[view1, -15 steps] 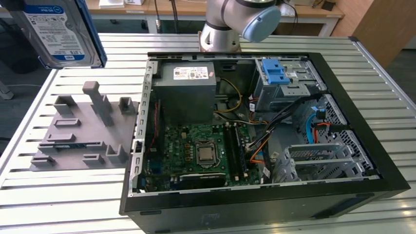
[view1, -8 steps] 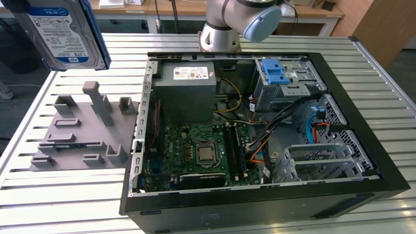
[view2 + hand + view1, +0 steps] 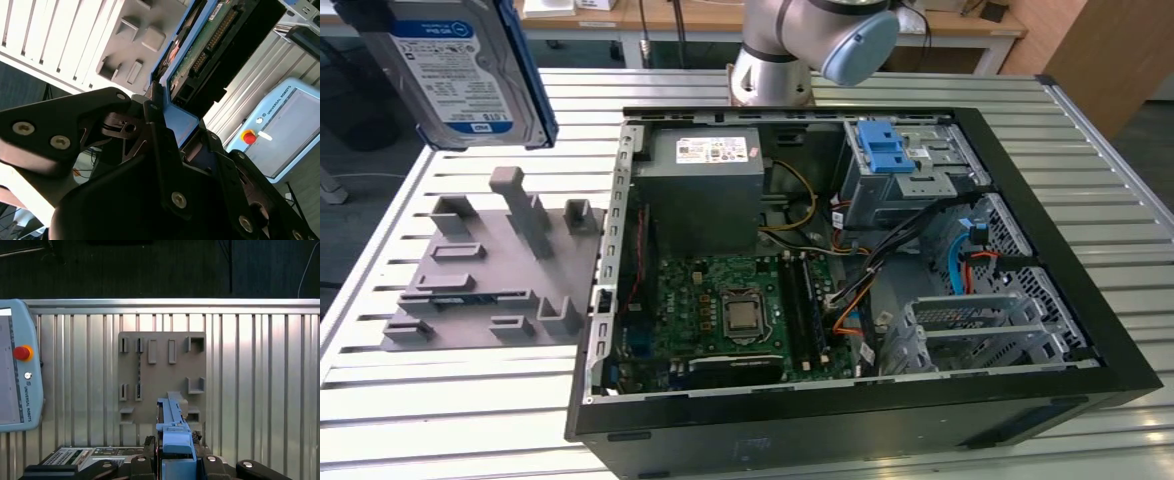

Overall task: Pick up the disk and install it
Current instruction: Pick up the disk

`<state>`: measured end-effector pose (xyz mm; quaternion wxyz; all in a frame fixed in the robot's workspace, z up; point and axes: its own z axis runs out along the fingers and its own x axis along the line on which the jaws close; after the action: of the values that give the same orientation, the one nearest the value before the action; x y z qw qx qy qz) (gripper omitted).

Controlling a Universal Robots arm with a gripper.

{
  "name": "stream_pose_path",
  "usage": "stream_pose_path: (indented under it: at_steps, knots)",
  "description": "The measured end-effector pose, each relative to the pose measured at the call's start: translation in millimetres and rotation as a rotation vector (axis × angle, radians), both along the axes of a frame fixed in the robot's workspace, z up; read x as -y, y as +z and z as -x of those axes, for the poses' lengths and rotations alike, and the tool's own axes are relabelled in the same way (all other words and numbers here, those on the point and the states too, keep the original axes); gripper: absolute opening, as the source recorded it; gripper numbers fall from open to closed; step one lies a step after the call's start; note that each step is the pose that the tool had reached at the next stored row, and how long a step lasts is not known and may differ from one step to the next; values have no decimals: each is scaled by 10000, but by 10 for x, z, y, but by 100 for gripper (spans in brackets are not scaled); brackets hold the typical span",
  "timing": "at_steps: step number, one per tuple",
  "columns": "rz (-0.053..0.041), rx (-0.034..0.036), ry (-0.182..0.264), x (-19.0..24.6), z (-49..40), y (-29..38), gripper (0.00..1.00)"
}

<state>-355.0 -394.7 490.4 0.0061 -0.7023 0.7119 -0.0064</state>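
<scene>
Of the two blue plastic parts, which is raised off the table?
The blue plastic carrier framing the flat silver disk, held by the gripper above the grey fixture; the ridged blue latch sits inside the black case.

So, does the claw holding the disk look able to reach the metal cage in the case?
Probably yes: the claw holds the disk aloft, the case is open, the cage uncovered; cables run close.

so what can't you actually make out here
- Exterior view: the disk is cut off by the top edge.
- First wrist view: the disk is edge-on, label unseen; the gripper covers its held end.
- Exterior view: the walls of the drive cage hide its inside.
</scene>
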Motion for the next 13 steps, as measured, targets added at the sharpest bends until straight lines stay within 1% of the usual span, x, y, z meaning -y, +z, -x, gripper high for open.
stream_pose_path:
  at_steps: [4, 13]
  knots:
    - [0, 0, -1, 32, -62, 0, 36]
    - [0, 0, -2, 87, -204, 0, 36]
